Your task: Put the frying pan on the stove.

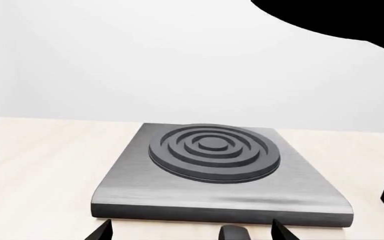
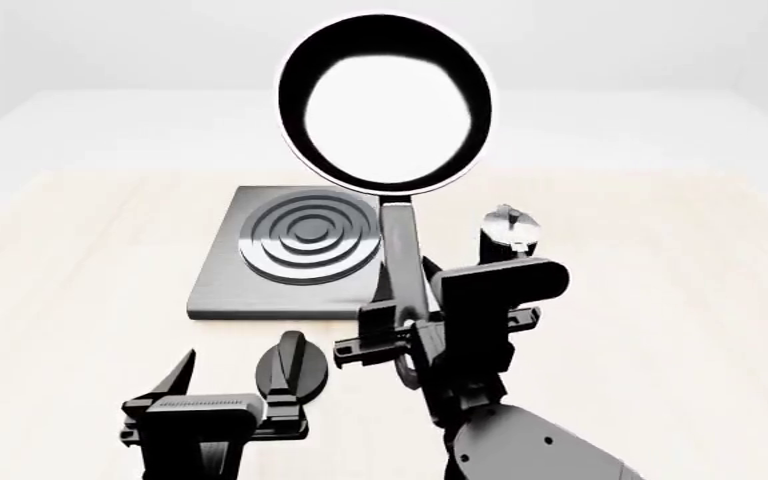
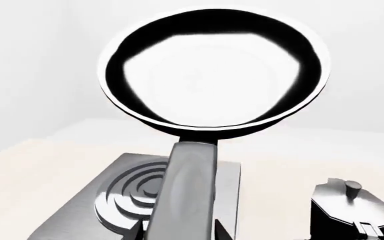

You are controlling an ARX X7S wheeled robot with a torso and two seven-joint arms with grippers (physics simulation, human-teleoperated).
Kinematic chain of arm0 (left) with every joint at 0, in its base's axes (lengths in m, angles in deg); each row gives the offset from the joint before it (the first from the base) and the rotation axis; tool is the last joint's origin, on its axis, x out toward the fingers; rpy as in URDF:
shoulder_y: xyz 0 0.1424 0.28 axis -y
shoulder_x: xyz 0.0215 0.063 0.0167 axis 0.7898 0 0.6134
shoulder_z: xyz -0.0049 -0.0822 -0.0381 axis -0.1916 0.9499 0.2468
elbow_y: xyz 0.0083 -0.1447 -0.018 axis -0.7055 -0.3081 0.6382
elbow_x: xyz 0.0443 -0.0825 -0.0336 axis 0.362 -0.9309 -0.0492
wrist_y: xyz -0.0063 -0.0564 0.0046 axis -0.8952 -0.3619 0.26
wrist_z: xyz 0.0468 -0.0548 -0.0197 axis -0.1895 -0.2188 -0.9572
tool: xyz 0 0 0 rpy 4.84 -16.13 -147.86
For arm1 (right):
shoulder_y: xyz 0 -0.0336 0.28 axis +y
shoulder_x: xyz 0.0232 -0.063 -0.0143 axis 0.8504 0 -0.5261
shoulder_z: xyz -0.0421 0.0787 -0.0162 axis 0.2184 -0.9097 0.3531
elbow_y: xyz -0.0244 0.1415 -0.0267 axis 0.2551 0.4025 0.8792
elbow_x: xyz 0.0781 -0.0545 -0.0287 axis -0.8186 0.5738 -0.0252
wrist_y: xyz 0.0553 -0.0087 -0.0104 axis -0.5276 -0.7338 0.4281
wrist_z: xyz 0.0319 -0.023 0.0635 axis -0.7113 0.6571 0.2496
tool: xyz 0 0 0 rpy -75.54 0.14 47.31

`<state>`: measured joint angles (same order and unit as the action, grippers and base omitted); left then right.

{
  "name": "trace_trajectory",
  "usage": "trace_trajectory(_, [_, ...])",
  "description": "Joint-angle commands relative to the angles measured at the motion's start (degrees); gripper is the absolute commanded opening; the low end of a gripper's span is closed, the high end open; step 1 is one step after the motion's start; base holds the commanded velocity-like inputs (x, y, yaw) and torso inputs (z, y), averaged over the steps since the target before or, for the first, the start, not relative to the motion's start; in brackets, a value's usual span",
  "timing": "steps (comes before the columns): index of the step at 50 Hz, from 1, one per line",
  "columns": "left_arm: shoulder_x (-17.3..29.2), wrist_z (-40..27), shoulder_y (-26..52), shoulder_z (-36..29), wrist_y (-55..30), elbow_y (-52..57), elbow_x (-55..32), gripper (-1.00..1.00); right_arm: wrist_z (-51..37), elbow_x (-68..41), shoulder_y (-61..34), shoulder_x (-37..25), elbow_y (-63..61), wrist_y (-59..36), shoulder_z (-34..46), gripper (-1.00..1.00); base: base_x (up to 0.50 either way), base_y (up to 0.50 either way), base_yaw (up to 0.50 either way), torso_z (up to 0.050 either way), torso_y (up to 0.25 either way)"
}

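Toward the near left edge of the pale wooden table (image 2: 77, 290), the left gripper (image 2: 211, 385) hovers low with its two dark fingers spread apart, nothing between them. Just beside it on the tabletop lies a small round black knob (image 2: 288, 362), close to the stove's near edge. The stove (image 2: 231, 270) sits flat on the table a little left of centre, a square grey metal plate with dark raised rings (image 1: 212, 150); from the left wrist camera its whole top shows bare, with nothing resting on it.

Right of that, the right gripper (image 2: 391, 335) is clamped on the long black handle (image 3: 185, 195) of the frying pan (image 2: 387, 100), jaws closed around it near the handle's lower end. The pan is held up in the air, tilted so its shiny interior faces the robot, the bowl raised above and beyond the stove's far right part, clear of the rings and not touching the plate.

Farther right, near the stove's right edge, a small black-and-silver moka pot (image 2: 510, 235) stands upright on the table, partly hidden behind the right arm.
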<state>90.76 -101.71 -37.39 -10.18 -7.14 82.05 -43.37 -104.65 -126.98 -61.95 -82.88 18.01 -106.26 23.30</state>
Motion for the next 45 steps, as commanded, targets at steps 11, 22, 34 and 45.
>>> trace_trajectory(11, [0.17,-0.17,0.08,-0.32,0.16,-0.21,-0.12,1.0,10.05,1.38,-6.13,-1.89,4.23,0.46,1.14,-1.0,0.0,0.0,0.0,0.0,0.002])
trace_trajectory(22, [0.27,-0.32,0.19,-0.4,0.22,-0.32,-0.18,1.0,15.43,1.28,-7.64,-2.42,8.8,2.09,2.14,-1.0,0.0,0.0,0.0,0.001,0.002])
trace_trajectory(34, [0.31,-0.46,0.38,-0.57,0.29,-0.48,-0.16,1.0,18.93,1.71,-9.02,-2.94,11.41,1.87,4.07,-1.0,0.0,0.0,0.0,0.0,0.002])
trace_trajectory(45, [0.43,-0.6,0.49,-0.62,0.2,-0.42,-0.4,1.0,20.62,1.73,-10.93,-3.5,13.25,0.7,4.8,-1.0,0.0,0.0,0.0,0.001,0.002])
